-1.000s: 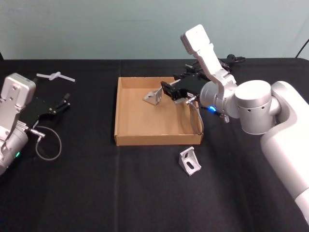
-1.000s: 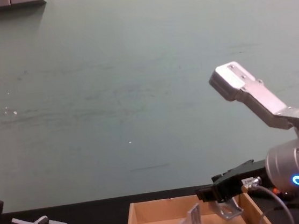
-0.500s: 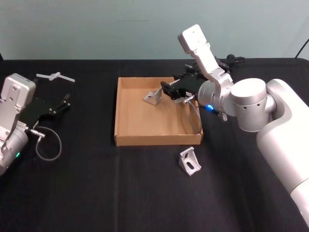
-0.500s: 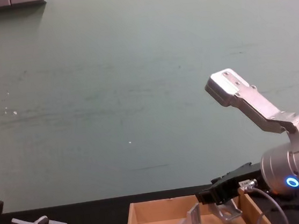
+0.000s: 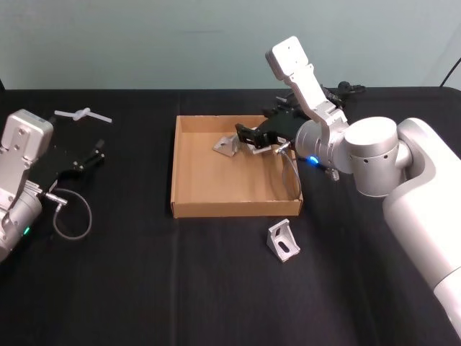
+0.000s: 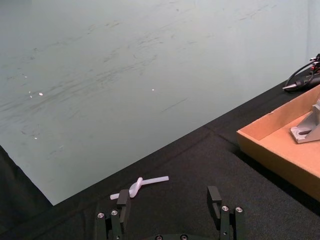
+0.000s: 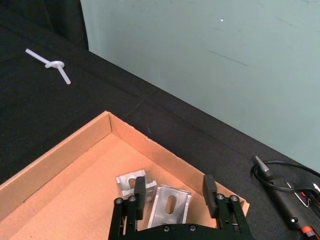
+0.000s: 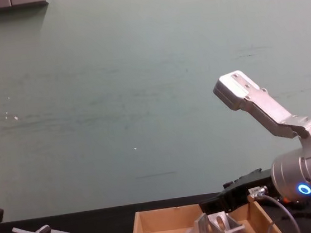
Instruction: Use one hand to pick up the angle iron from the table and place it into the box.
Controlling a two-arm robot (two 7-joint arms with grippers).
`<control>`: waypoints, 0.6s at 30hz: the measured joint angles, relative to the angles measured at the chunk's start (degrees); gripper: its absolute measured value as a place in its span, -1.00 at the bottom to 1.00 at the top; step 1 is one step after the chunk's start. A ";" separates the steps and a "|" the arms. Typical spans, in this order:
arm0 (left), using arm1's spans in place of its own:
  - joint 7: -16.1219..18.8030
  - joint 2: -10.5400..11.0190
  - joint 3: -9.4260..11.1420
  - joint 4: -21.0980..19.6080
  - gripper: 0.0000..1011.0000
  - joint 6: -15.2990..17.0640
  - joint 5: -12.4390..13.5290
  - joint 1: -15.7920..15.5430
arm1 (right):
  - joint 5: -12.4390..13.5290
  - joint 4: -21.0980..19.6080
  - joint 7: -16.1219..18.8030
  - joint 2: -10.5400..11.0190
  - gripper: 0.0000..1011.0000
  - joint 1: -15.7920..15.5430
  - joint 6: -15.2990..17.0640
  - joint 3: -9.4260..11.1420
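We see the right gripper (image 7: 174, 186) over the box (image 5: 230, 209), jaws spread, silver slotted angle iron (image 7: 162, 210) lying between them inside, second angle iron (image 5: 283, 241) on the black counter (image 5: 180, 288), left gripper (image 6: 168, 195) parked, jaws apart.

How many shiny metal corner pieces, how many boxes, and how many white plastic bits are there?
angle irons: 3
box: 1
white plastic piece: 1
Total: 5
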 joint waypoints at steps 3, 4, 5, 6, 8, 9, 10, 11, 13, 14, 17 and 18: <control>0.00 0.00 0.00 0.00 0.99 0.00 0.00 0.00 | 0.00 -0.03 -0.01 0.01 0.55 -0.01 0.00 0.00; 0.00 0.00 0.00 0.00 0.99 0.00 0.00 0.00 | 0.00 -0.05 -0.01 0.01 0.66 -0.02 0.00 0.00; 0.00 0.00 0.00 0.00 0.99 0.00 0.00 0.00 | 0.00 -0.05 -0.02 0.01 0.69 -0.02 0.00 0.00; 0.00 0.00 0.00 0.00 0.99 0.00 0.00 0.00 | 0.00 -0.06 -0.02 0.02 0.73 -0.03 0.00 0.00; 0.00 0.00 0.00 0.00 0.99 0.00 0.00 0.00 | 0.00 -0.07 -0.03 0.02 0.86 -0.03 0.00 0.00; 0.00 0.00 0.00 0.00 0.99 0.00 0.00 0.00 | 0.00 -0.08 -0.03 0.03 0.89 -0.04 0.00 0.00; 0.00 0.00 0.00 0.00 0.99 0.00 0.00 0.00 | 0.00 -0.08 -0.04 0.03 0.95 -0.05 0.00 0.00; 0.00 0.00 0.00 0.00 0.99 0.00 0.00 0.00 | 0.00 -0.09 -0.04 0.02 0.98 -0.05 0.00 0.00; 0.00 0.00 0.00 0.00 0.99 0.00 0.00 0.00 | 0.00 -0.10 -0.05 0.03 0.98 -0.06 0.00 0.00; 0.00 0.00 0.00 0.00 0.99 0.00 0.00 0.00 | 0.00 -0.11 -0.06 0.03 0.98 -0.06 0.00 0.00; 0.00 0.00 0.00 0.00 0.99 0.00 0.00 0.00 | 0.00 -0.50 -0.08 0.13 0.98 -0.25 0.04 0.05; 0.00 0.00 0.00 0.00 0.99 0.00 0.00 0.00 | 0.00 -0.96 -0.08 0.27 0.98 -0.49 0.14 0.11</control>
